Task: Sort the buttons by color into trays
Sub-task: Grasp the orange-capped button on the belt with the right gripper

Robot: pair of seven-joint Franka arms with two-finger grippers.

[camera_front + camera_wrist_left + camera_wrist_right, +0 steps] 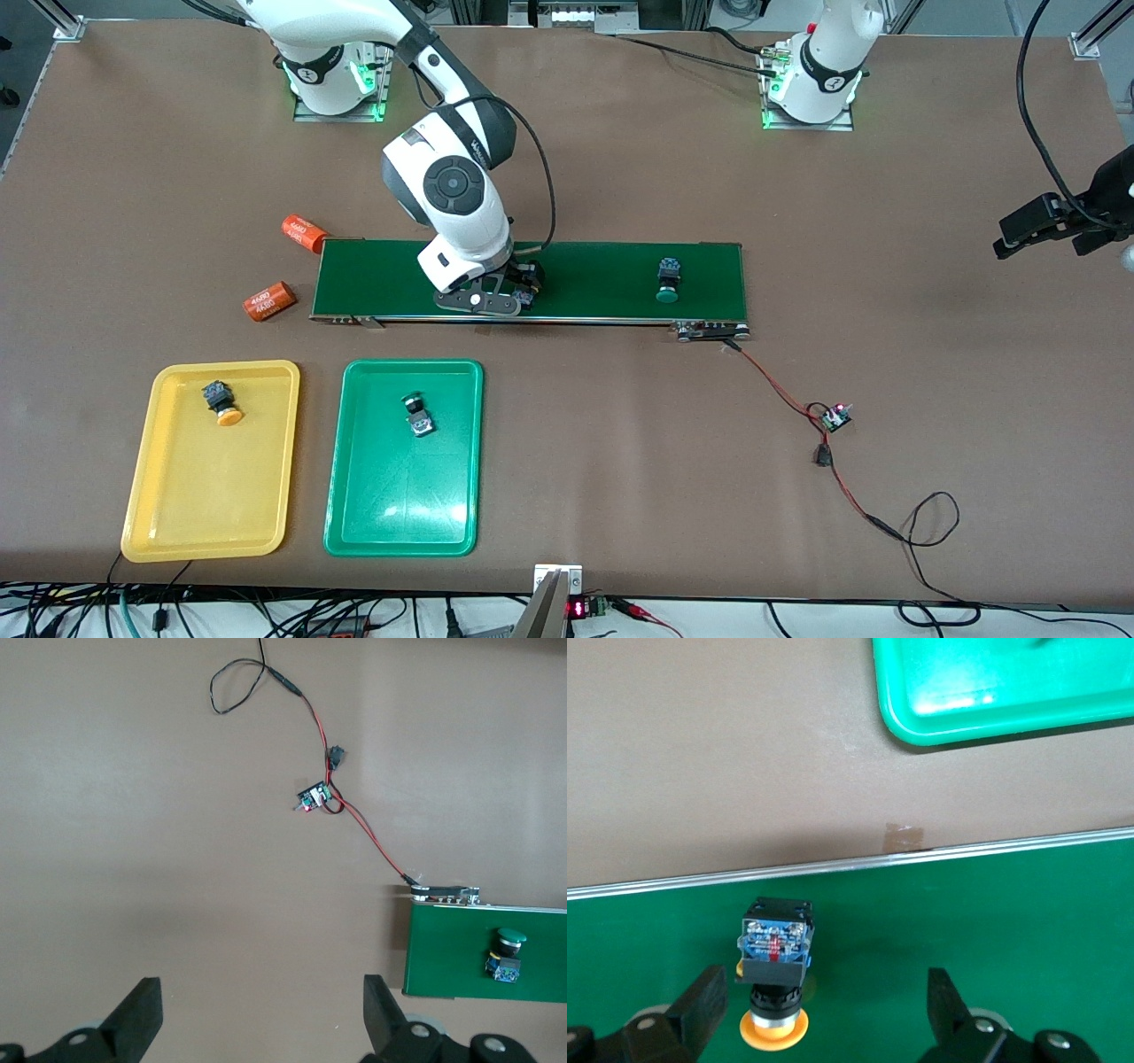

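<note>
We see the right claw (824, 1010) released, low over a yellow button (774, 966) on the conveyor belt (602, 266) | left claw (261, 1014) released, waiting over bare counter (930, 354) | green button (668, 278) on belt | yellow tray (151, 523) holds one yellow-capped button (222, 402), green tray (345, 523) one green-capped button (416, 415).

Green tray (354, 496): glossy moulded plastic, sheen spots. Yellow tray (146, 496): same gloss. Conveyor belt (602, 275): matt green. Table (797, 177): matt brown.
</note>
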